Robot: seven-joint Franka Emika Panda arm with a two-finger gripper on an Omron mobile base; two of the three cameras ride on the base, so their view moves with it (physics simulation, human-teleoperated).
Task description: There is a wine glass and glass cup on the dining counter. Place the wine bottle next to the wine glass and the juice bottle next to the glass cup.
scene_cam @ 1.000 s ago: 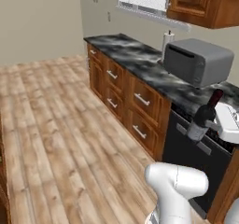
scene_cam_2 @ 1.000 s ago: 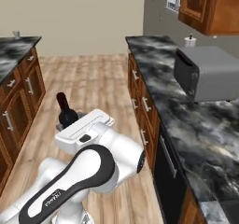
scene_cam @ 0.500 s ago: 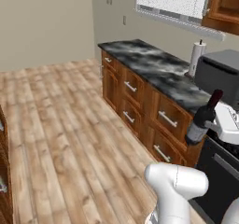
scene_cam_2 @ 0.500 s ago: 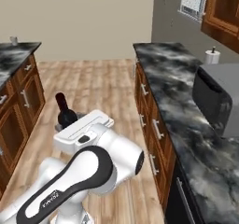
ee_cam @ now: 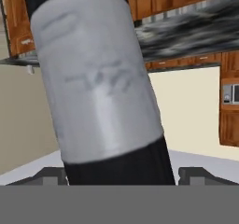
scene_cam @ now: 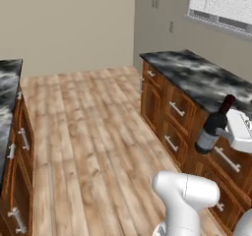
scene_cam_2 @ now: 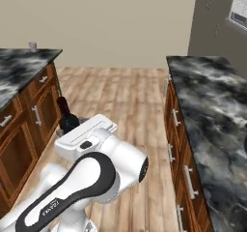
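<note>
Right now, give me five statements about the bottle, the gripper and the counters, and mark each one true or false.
1. The gripper holds the wine bottle. True.
2. The wine bottle stands on a counter. False: it is carried in the air above the wood floor.
3. The bottle carries a pale grey label. True.
4. The bottle in the gripper is yellow. False: it is dark, almost black.
5. A small glass stands on the far corner of the dining counter. True.

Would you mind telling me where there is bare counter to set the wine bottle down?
The wall counter on the right is bare along its visible length. The dining counter on the left is bare apart from a small glass at its far edge. The wine bottle sits in the end effector.
</note>
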